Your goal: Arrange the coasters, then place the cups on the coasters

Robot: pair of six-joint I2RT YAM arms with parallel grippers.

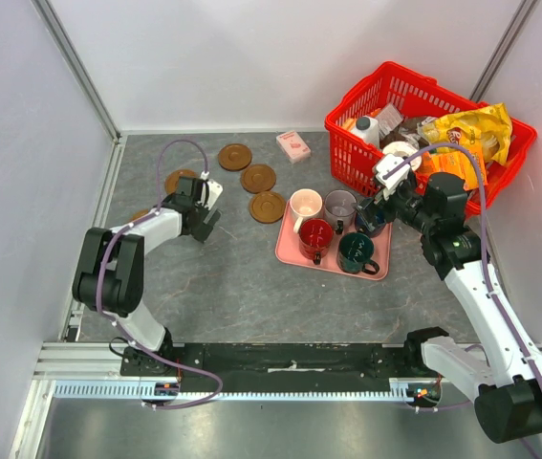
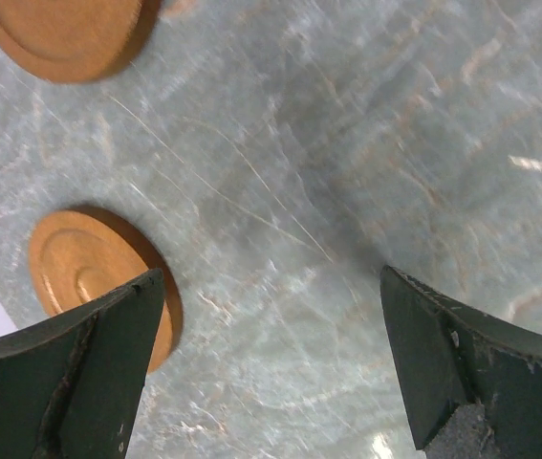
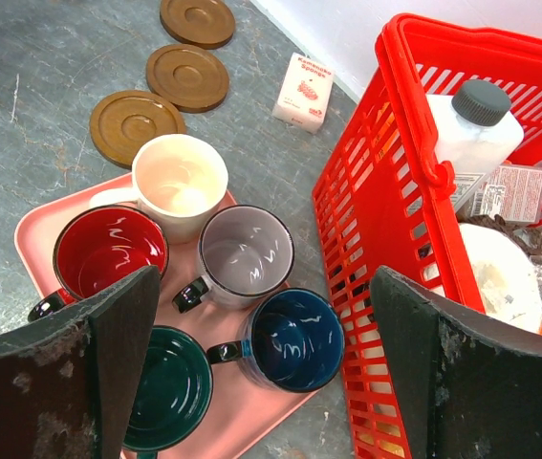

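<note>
Barely starting: coasters [image 1: 258,178] lying loose, all five cups [image 1: 314,232] sitting on tray [image 1: 286,253] — left gripper [image 2: 271,277] and right gripper [image 3: 263,273] gaping wide, holding nothing.

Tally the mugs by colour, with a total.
red mug: 1
dark green mug: 1
navy blue mug: 1
grey mug: 1
cream mug: 1
Total: 5 mugs
</note>
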